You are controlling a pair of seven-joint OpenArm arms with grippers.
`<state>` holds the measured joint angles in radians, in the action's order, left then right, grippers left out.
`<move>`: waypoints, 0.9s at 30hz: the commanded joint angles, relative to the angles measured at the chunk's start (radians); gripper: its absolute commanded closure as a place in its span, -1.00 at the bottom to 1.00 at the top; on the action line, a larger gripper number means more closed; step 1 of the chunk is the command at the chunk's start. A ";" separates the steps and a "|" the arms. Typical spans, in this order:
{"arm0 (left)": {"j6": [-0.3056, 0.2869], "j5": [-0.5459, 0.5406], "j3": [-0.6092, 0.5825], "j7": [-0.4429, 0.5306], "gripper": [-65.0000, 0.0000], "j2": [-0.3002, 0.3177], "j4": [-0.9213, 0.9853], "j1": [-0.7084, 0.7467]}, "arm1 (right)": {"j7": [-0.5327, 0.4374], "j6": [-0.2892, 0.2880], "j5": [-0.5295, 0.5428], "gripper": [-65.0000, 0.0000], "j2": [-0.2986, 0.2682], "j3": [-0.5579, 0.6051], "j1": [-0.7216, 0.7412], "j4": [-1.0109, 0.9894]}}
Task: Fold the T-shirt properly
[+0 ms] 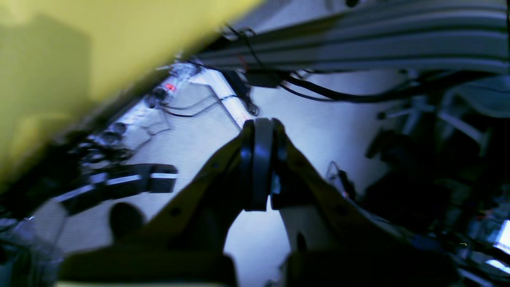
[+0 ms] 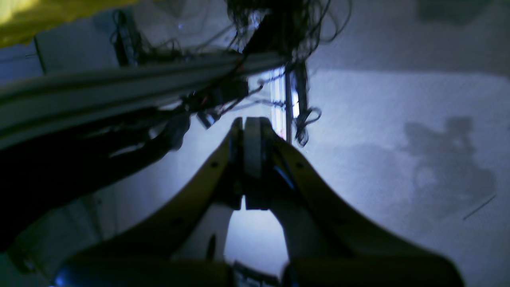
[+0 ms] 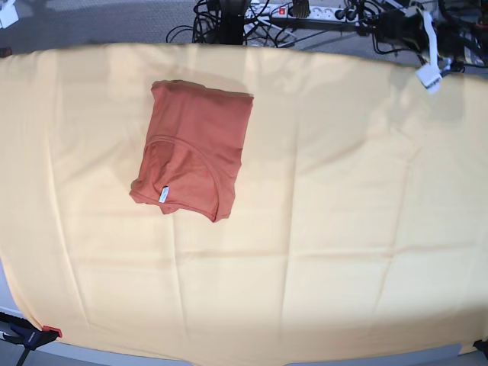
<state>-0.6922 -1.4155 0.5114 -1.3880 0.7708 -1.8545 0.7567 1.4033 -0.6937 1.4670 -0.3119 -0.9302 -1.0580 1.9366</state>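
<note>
the t-shirt (image 3: 194, 149) lies folded into a compact, slightly tilted rectangle on the pale yellow cloth (image 3: 343, 229), toward the far-left part of it, near the far edge and well away from the right edge. its small white label (image 3: 163, 195) shows at the near-left corner of the fold. cables and a power strip (image 3: 293, 11) sit beyond the far edge. the right gripper (image 2: 251, 139) has its jaws pressed together on nothing, over grey floor. the left gripper (image 1: 261, 139) is likewise closed and empty.
</note>
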 commanded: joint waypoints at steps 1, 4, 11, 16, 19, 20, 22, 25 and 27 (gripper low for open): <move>-0.006 0.009 0.009 -0.008 1.00 -0.012 -0.011 0.031 | -0.007 -0.004 0.017 1.00 -0.007 0.009 -0.021 0.009; -0.006 0.091 0.009 0.018 1.00 -0.093 -0.009 0.086 | -0.007 -0.004 0.017 1.00 0.002 0.082 -0.028 -0.014; -0.006 0.208 0.006 0.125 1.00 -0.214 0.031 0.143 | -0.120 -0.004 -0.132 1.00 0.000 0.304 -0.013 -0.140; -0.006 0.274 0.006 0.225 1.00 -0.267 0.143 0.142 | -0.246 -0.004 -0.349 1.00 0.000 0.461 0.074 -0.257; -0.006 0.338 0.005 0.304 1.00 -0.290 0.224 0.132 | -0.309 -0.004 -0.444 1.00 -0.001 0.546 0.148 -0.345; -0.006 0.364 0.005 0.324 1.00 -0.294 0.257 0.121 | -0.331 -0.004 -0.472 1.00 -0.001 0.573 0.174 -0.375; -0.006 0.410 0.005 0.356 1.00 -0.304 0.331 0.084 | -0.381 -0.004 -0.530 1.00 -0.001 0.628 0.220 -0.436; -0.006 0.455 0.005 0.398 1.00 -0.323 0.459 0.011 | -0.476 -0.004 -0.630 1.00 -0.001 0.702 0.288 -0.538; -0.006 0.479 0.002 0.437 1.00 -0.333 0.551 -0.044 | -0.534 -0.004 -0.690 1.00 -0.001 0.747 0.333 -0.607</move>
<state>-0.6918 -0.9272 0.5091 -0.9539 0.4255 -1.2903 0.6987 0.8696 -0.6926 0.7639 -0.3016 -0.1776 -0.7120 1.3178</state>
